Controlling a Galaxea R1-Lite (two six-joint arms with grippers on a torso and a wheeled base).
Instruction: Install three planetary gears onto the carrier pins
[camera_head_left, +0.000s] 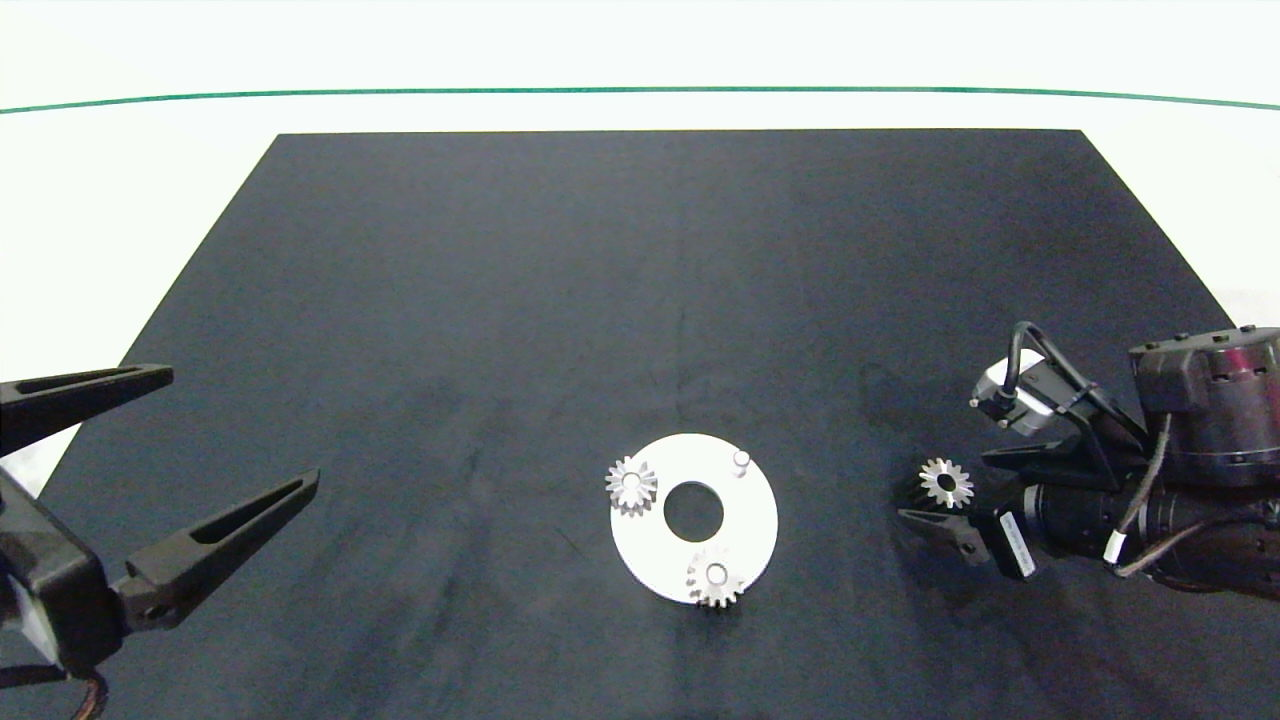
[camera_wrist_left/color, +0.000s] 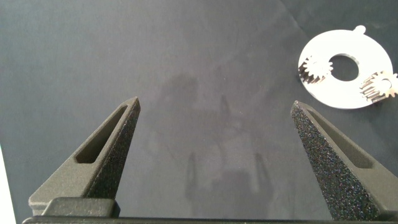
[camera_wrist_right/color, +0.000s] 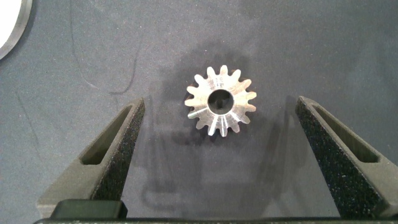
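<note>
Right gripper gapes wide around 1 shiny toothed gear, untouched.

No text, number or brand can be read anywhere; the small white label on the right arm's wrist is too small to make out.

Shiny metal gear, matt dark cloth-like mat, smooth white disc, rough-padded hand fingers
</note>
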